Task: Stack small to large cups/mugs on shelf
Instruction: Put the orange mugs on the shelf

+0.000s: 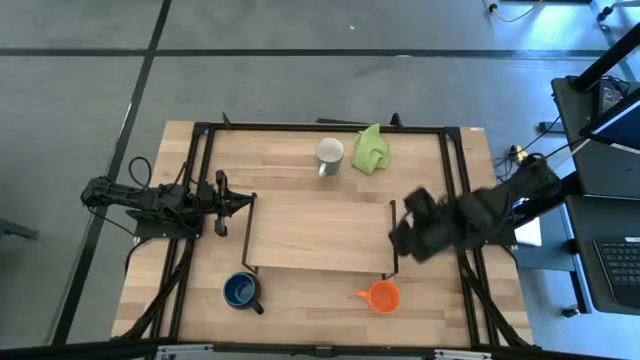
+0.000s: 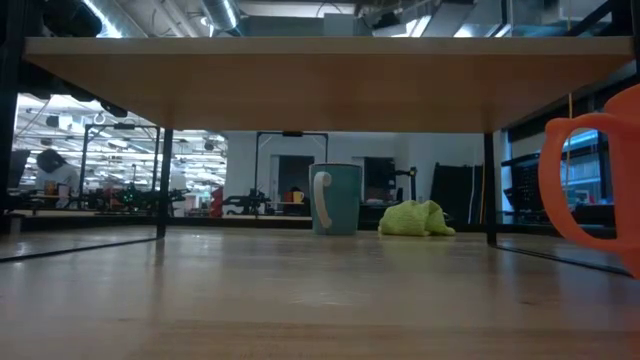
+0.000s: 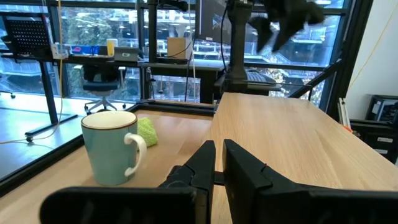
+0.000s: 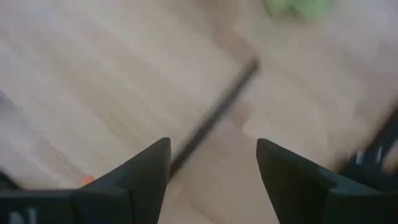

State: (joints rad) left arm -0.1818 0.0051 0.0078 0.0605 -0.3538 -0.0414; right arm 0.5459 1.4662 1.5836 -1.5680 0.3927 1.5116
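The right end effector (image 1: pixel 403 232) is hanging wide apart over the shelf's (image 1: pixel 320 236) right edge. The left end effector (image 1: pixel 243 201), nearly together, is waiting by its left edge, holding nothing.

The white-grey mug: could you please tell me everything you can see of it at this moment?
The white-grey mug stands upright on the bare tabletop, at its far side, beyond the shelf and not on it. It looks like glazed ceramic: pale grey-green outside, white inside, with a thin dark line at the rim and a white loop handle. Its mouth is open and it looks empty. The lime-green cloth lies right beside it; whether they touch is unclear. Neither gripper is near it.
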